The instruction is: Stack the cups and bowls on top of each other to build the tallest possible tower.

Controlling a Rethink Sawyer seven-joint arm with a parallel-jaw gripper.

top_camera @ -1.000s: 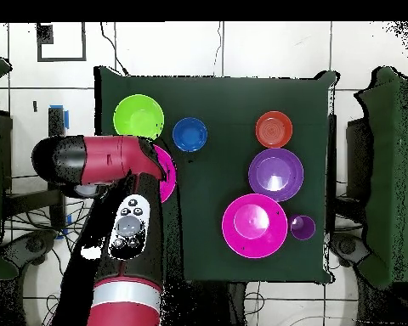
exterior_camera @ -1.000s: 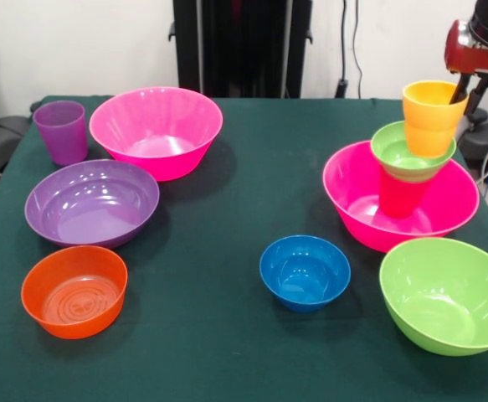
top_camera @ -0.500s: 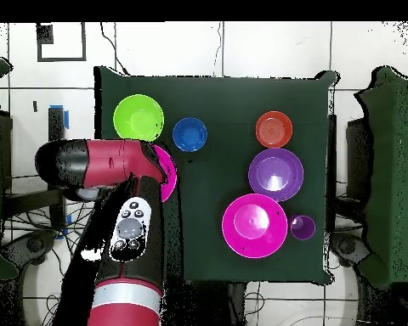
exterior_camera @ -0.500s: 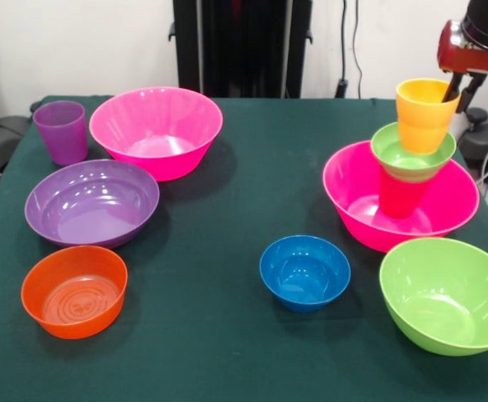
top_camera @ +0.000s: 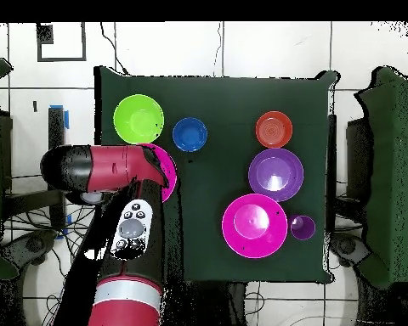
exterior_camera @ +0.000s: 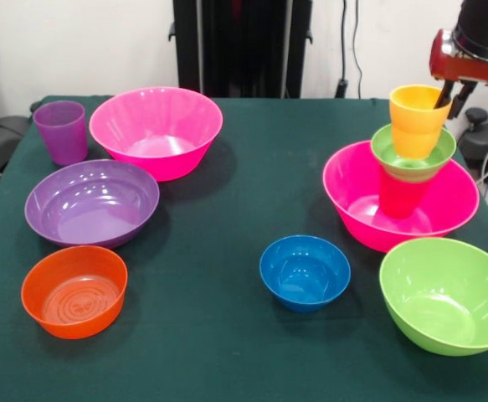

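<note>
Tower sat at the front view's right: red cup (exterior_camera: 401, 194) upside down inside a pink bowl (exterior_camera: 354, 201), small green bowl (exterior_camera: 413, 152) on top, yellow-orange cup (exterior_camera: 418, 118) held just over that. Gripper (exterior_camera: 449, 90) was at the cup's far rim, one finger (exterior_camera: 441, 93) inside the mouth; jaws closed on the yellow-orange cup, as far as could be told. Cup tilted slightly. Lime bowl (exterior_camera: 449, 295) lay near the table's (exterior_camera: 227, 352) front-right corner, just beside the pink one. Blue bowl (exterior_camera: 304, 272) stood mid-table w/ open cloth around. Left side: purple cup (exterior_camera: 61, 131), 2nd pink bowl (exterior_camera: 156, 131), purple bowl (exterior_camera: 91, 203), orange bowl (exterior_camera: 74, 291), close together. Vs 1 s ago: cup & gripper had shifted left, a bit lower.
</note>
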